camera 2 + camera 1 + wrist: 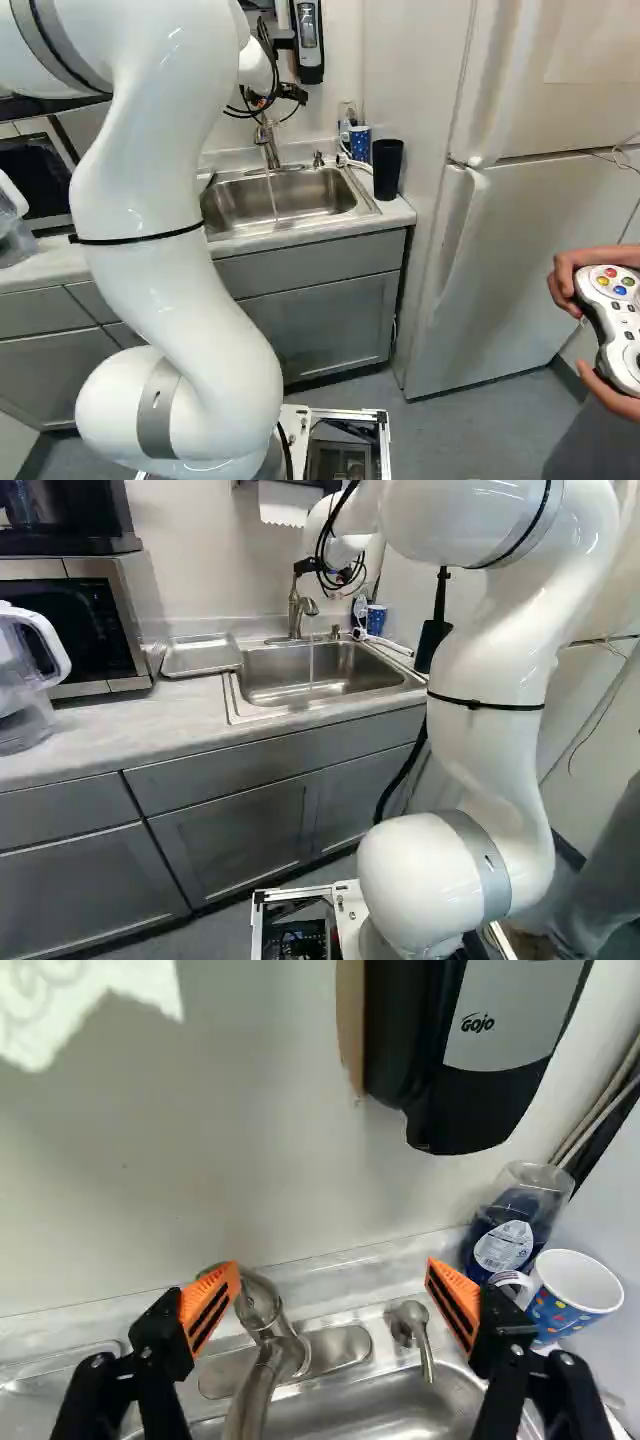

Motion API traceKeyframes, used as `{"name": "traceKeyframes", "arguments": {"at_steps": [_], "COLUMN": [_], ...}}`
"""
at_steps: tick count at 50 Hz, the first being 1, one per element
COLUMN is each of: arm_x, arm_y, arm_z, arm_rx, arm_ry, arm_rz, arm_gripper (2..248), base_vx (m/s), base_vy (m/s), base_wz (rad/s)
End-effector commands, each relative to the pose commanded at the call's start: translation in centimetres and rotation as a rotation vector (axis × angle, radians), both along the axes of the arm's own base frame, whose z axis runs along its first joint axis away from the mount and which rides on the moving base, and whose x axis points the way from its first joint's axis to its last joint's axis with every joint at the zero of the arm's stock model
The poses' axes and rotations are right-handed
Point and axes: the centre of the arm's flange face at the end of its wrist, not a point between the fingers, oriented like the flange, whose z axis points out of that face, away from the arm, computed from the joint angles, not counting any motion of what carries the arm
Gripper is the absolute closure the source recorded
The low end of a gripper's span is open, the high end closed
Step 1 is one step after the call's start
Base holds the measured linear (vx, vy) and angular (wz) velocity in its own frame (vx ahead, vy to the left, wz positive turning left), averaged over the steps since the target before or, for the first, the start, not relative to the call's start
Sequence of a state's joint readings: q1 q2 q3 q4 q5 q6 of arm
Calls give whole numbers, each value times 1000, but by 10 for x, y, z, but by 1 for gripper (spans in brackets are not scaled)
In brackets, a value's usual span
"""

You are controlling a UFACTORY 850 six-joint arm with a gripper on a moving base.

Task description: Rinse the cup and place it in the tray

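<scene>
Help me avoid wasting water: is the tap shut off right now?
No, a thin stream of water falls from the tap into the sink.

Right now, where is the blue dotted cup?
In the right base view, the blue dotted cup is by the far right corner of the sink, next to the bottle and just left of the tall black tumbler.
</scene>
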State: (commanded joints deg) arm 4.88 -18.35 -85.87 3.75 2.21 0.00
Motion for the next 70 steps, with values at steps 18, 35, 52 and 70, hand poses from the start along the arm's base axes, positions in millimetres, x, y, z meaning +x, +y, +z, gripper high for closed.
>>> {"name": "traceKeyframes", "arguments": {"at_steps": [18,35,52,70], "arm_x": [-31,-66,-102,-141], "arm_y": [8,11,11,10], "arm_z": [3,4,1,-2], "arm_rx": [-1,-3,-6,-11], "arm_ry": [11,28,75,125], "arm_rz": [17,29,37,46], "arm_gripper": [3,3,3,3], "base_vx": [0,0,0,0], "base_vy": [0,0,0,0], "base_wz": [0,0,0,0]}}
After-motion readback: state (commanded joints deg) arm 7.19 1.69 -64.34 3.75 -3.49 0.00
